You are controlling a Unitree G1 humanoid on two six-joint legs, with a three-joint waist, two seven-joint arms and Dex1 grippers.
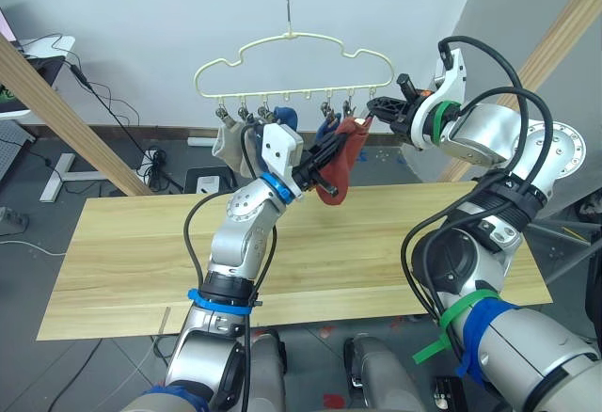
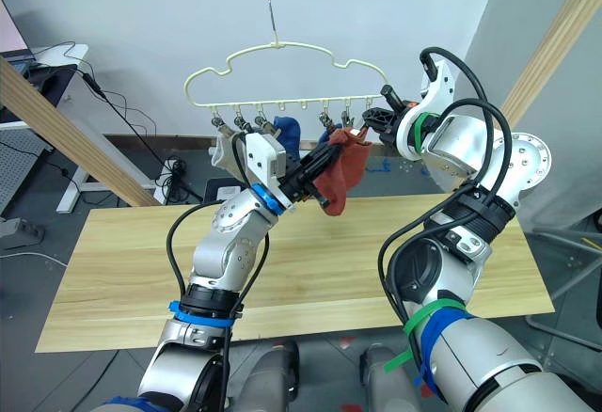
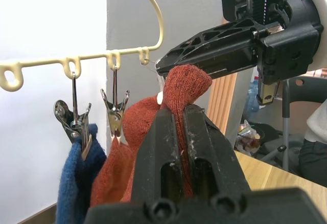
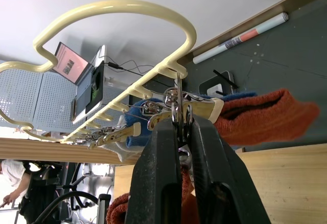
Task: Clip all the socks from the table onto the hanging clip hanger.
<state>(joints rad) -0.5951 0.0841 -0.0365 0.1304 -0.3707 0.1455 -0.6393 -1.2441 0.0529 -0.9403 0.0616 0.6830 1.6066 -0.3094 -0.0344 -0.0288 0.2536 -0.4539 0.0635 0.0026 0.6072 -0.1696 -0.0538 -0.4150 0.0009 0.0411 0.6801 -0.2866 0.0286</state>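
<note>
The thin pale-yellow wire clip hanger point(image 1: 293, 61), cloud-shaped in outline, is hanging by its hook above the long light wooden plank table point(image 1: 122, 261), carrying a row of small grey metal clips along its lower bar. At the robot's-left end of that row a light grey sock point(image 1: 229, 141) is dangling. Toward the right end a blue sock point(image 3: 76, 183) is hanging from one clip and a rust-red sock point(image 3: 113, 175) from the clip beside it.

The left gripper point(image 1: 324, 162) is clenching a second rust-red ankle sock point(image 1: 344, 162) of soft knit fabric between its two black fingers, lifting it up just under the right end of the hanger; the sock's top is bunching above the fingertips while the rest is drooping below, well above the tabletop. In the left wrist view this held rust-red fabric point(image 3: 185, 83) is sitting touching the underside of the other arm's black finger.

The right gripper point(image 1: 374, 106) is pinching one of the grey metal clips point(image 4: 179, 112) at the right end of the row, its fingers closed on the clip's handles directly above the held sock.

Counted: two rust-red socks, at least one blue and at least one light grey are showing; the left end of the row is too bunched to count more.
</note>
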